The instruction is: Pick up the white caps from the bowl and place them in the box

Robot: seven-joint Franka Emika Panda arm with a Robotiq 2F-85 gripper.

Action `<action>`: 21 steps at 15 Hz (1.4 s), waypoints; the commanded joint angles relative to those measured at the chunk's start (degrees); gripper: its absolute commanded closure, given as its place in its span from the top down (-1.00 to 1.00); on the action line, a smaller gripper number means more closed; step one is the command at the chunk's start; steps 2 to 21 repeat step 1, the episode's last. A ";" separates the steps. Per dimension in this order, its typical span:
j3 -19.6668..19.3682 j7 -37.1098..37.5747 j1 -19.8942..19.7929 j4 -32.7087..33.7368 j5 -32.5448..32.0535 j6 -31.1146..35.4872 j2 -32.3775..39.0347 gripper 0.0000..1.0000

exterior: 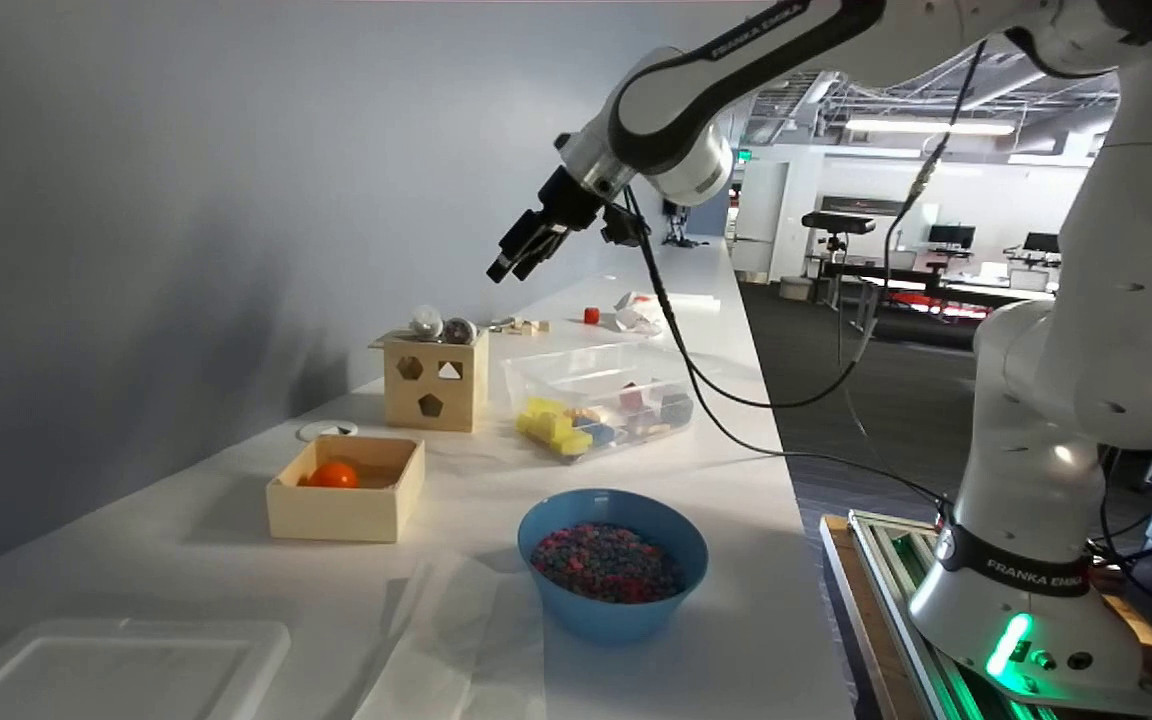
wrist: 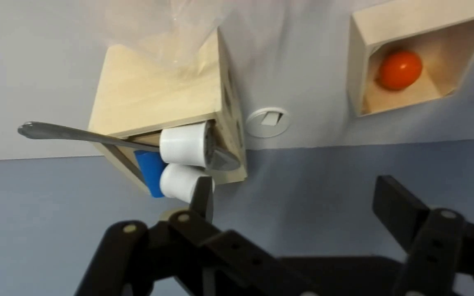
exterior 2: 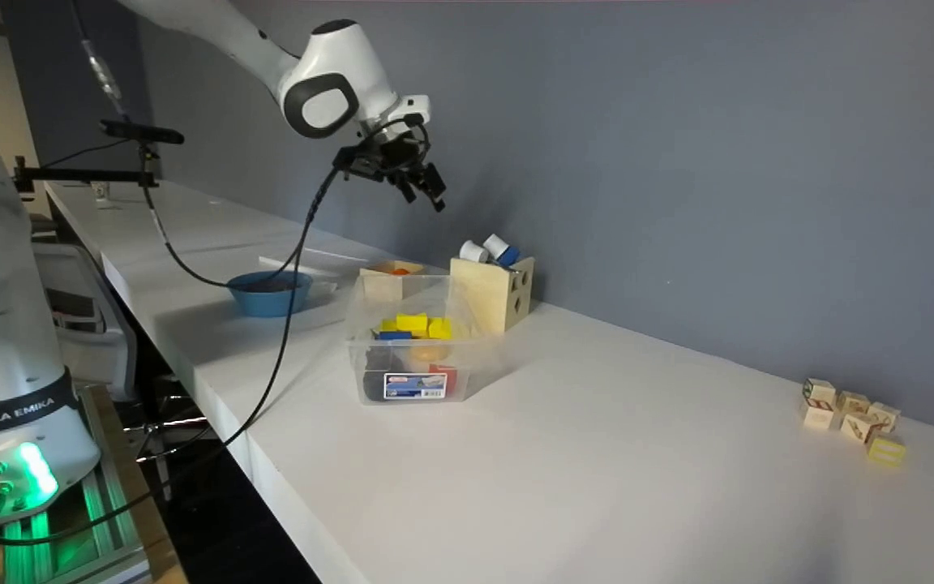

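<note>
Gray wall [exterior 2: 678,203] at the back, long white surface [exterior 2: 597,454] in front, and I've got the end effector [wrist: 293,195] hanging higher than the wooden box [wrist: 159,98], fingers [wrist: 399,211] spread nice and wide. Two white caps [wrist: 183,144] lie tipped over in the box's top opening, sticking up past the rim, along with a blue piece [wrist: 151,170] and a metal utensil [wrist: 64,132]. Near the box I see a clear bin [exterior: 561,375] with yellow blocks [exterior: 551,428], plus a lower wooden tray [exterior: 336,515] holding a round orange thing [exterior: 334,474]. Blue bowl [exterior: 601,620] of reddish bits [exterior: 616,565] sits nearer the edge.
</note>
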 commanded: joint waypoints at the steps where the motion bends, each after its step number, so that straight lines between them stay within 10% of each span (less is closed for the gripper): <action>1: -2.66 -1.76 2.76 -1.97 -0.08 -1.02 -2.87 1.00; 21: -2.66 -1.76 2.76 -1.97 -0.08 -1.02 -2.87 1.00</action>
